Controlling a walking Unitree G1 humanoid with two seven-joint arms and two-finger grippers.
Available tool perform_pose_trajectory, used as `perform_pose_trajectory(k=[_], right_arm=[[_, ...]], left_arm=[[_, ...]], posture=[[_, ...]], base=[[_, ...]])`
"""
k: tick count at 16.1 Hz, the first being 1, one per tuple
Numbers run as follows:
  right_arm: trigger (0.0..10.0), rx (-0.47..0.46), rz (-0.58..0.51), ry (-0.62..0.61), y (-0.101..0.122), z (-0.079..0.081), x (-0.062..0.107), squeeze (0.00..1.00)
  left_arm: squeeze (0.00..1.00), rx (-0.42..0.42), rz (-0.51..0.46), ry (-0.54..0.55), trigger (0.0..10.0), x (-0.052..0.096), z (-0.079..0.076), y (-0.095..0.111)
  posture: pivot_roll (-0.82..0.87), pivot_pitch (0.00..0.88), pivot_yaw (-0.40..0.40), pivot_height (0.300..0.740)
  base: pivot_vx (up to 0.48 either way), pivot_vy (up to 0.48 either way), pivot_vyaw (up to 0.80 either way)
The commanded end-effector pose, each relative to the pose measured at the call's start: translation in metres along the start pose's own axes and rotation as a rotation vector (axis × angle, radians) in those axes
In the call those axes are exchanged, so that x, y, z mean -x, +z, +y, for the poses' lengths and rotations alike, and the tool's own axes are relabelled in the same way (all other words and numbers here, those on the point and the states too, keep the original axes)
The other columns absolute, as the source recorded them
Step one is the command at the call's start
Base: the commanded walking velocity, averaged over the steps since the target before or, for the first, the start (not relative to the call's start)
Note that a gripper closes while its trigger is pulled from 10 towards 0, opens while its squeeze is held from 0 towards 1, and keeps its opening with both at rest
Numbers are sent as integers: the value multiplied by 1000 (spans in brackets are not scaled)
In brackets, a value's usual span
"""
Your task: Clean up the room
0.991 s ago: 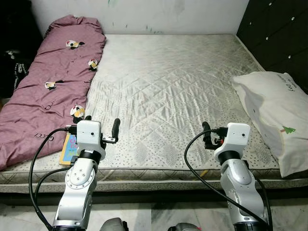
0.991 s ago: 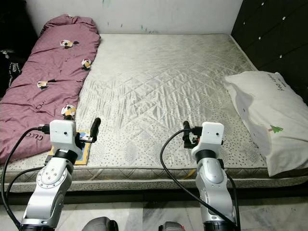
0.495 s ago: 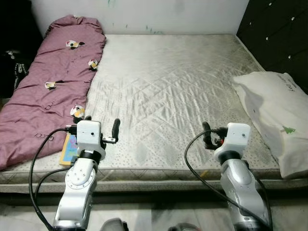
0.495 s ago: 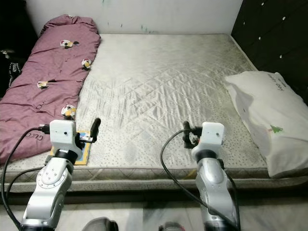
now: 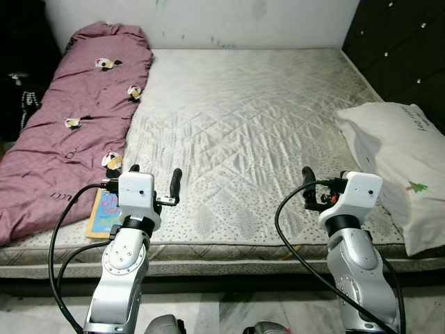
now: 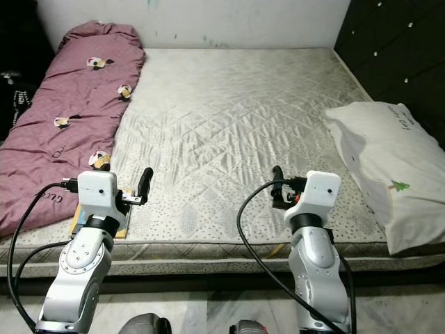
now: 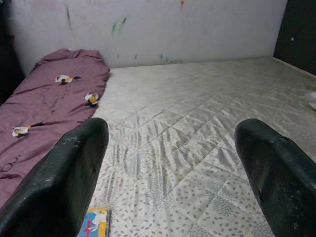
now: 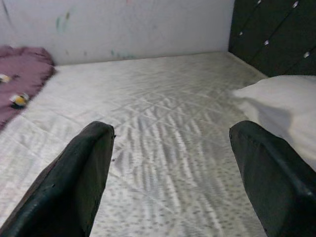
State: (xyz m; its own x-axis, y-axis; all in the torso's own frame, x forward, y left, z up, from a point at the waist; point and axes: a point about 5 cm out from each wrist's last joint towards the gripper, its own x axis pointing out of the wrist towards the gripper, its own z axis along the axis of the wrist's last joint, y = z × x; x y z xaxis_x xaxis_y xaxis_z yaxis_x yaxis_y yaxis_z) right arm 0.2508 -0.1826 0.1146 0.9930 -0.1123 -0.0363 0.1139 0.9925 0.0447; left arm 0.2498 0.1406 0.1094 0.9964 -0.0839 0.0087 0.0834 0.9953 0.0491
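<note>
Bare mattress [image 5: 243, 118], quilt [image 5: 69, 125] left edge, pillow [image 5: 400, 160] right, both hands spread, empty.

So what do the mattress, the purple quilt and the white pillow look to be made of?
Mattress: pale woven fabric, slight sheen, stitched diamond quilting. Purple quilt: soft matte cloth, likely cotton, puffy and creased, with small printed figures. White pillow: smooth matte cloth case with a small tree print.

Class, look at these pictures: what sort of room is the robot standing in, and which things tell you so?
Most likely a bedroom. A bare quilted mattress lies before the robot, with a maroon duvet along its left side and a white pillow on its right edge.
</note>
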Motion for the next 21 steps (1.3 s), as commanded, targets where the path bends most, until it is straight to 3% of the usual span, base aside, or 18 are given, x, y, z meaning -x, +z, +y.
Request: perform_pose_trajectory(k=[1, 2, 3, 6, 7, 11, 16, 21], right_arm=[[10000, 37, 5, -10, 0, -1, -2, 0], [10000, 48, 1, 10, -1, 3, -3, 0], [10000, -11, 20, -1, -1, 5, -2, 0], [10000, -60, 40, 44, -1, 10, -3, 0], [10000, -2, 37, 33, -2, 8, -2, 0], [10000, 10, 53, 30, -6, 7, -2, 0], [10000, 26, 58, 43, -9, 10, -3, 0], [10000, 33, 29, 45, -4, 12, -11, 0]], left_arm=[[0, 3, -4, 11, 10000, 0, 2, 2], [0, 12, -5, 10, 10000, -2, 1, 3], [0, 28, -3, 8, 10000, -2, 0, 3], [0, 47, -16, 17, 10000, -3, 0, 4], [0, 57, -18, 4, 10000, -3, 0, 5], [0, 0, -53, -4, 10000, -4, 0, 6], [0, 49, -56, -68, 10000, -3, -4, 8], [0, 58, -61, -77, 10000, -4, -4, 8]], posture=[[12, 36, 6, 740], [12, 35, 5, 740], [12, 34, 4, 740], [12, 33, 5, 740], [11, 33, 4, 740], [7, 28, 4, 740], [9, 23, 7, 740], [13, 17, 12, 740]], base=[[0, 311, 0], [0, 480, 0], [0, 480, 0], [0, 480, 0], [0, 480, 0], [0, 480, 0], [0, 0, 0], [295, 0, 0]])
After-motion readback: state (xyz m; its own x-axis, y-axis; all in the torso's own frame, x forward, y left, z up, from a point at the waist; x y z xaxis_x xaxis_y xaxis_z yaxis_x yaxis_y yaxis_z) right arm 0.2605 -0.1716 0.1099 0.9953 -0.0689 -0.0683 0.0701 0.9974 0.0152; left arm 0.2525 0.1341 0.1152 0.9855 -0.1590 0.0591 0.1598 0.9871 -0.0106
